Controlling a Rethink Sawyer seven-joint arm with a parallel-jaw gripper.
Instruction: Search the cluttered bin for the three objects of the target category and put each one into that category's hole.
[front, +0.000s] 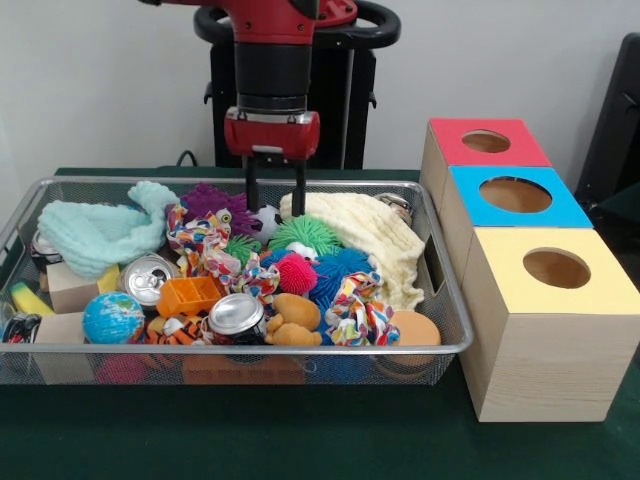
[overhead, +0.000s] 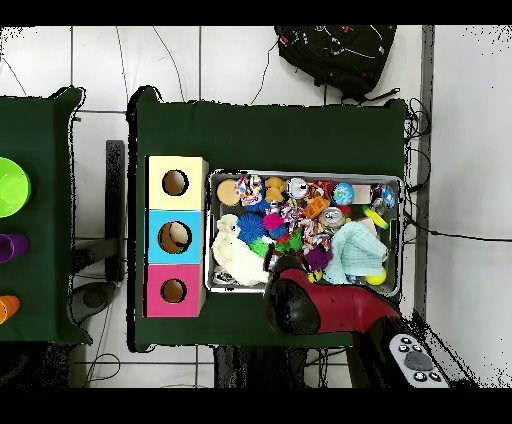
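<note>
The wire mesh bin sits on the green table, full of clutter; it also shows in the overhead view. Three spotted white cloth knots lie in it: one at the centre left, one in the middle, one at the front right. My gripper hangs open and empty just above the bin's back, over a soccer ball. In the overhead view the red arm hides it. The yellow-topped box's hole is right of the bin, nearest the camera, and shows overhead too.
Blue-topped and red-topped boxes stand behind the yellow one. The bin also holds a mint cloth, a cream cloth, two cans, a globe ball, green, pink and blue spiky balls.
</note>
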